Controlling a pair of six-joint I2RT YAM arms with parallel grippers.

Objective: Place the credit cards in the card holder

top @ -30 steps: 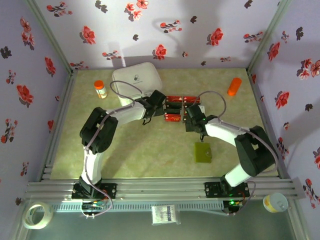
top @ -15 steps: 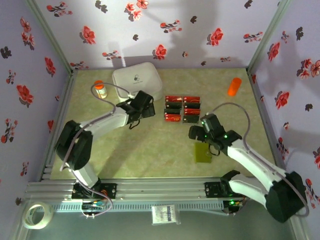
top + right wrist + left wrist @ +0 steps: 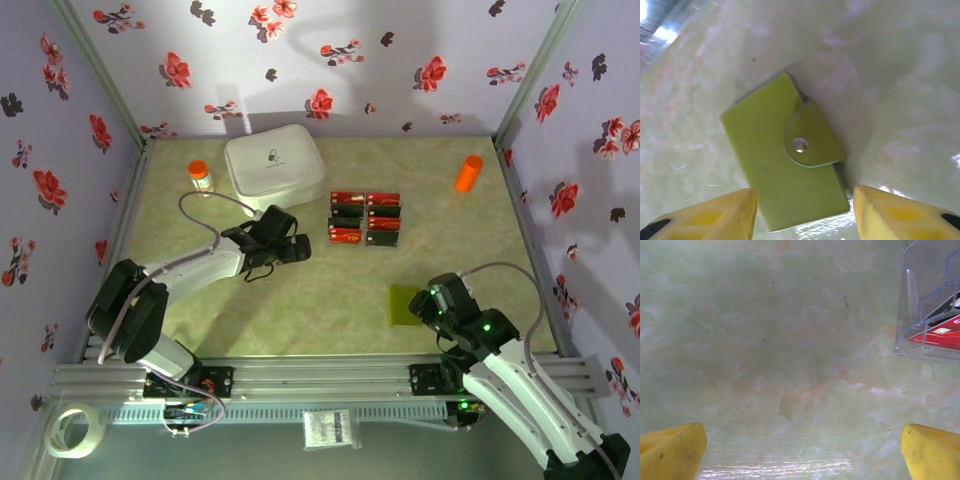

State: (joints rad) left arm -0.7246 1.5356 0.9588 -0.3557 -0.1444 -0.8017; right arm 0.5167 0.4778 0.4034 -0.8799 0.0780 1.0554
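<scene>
Your right end effector (image 3: 802,212) hangs over the card holder (image 3: 775,165), its fingers apart and straddling the holder's near end. Whether either pad touches an edge, you cannot tell from here. The holder lies flat on the bench (image 3: 300,310), near and to the right, well apart from the credit cards (image 3: 365,217) farther back.

The flap is down and its snap (image 3: 800,145) looks fastened, so judge this step as getting hold of the holder and opening it. It is thin and flat on a smooth surface. Go down square and pinch across its narrow width, or it will likely skate sideways. Take the body, not the flap. If you clamp the flap shut you will have nothing left to lift it with.

Your left end effector (image 3: 801,450) is spread wide with nothing between its fingers, low over bare bench just left of the clear stand (image 3: 912,295). It is well placed to fetch a card once the holder is open.

Contents: the holder is closed, so nothing shows inside. The clear stand carries the cards in two columns, red and black, with a red one visible through its wall from the left wrist. The white box (image 3: 273,160) at the far side is lidded and what it holds is hidden.
</scene>
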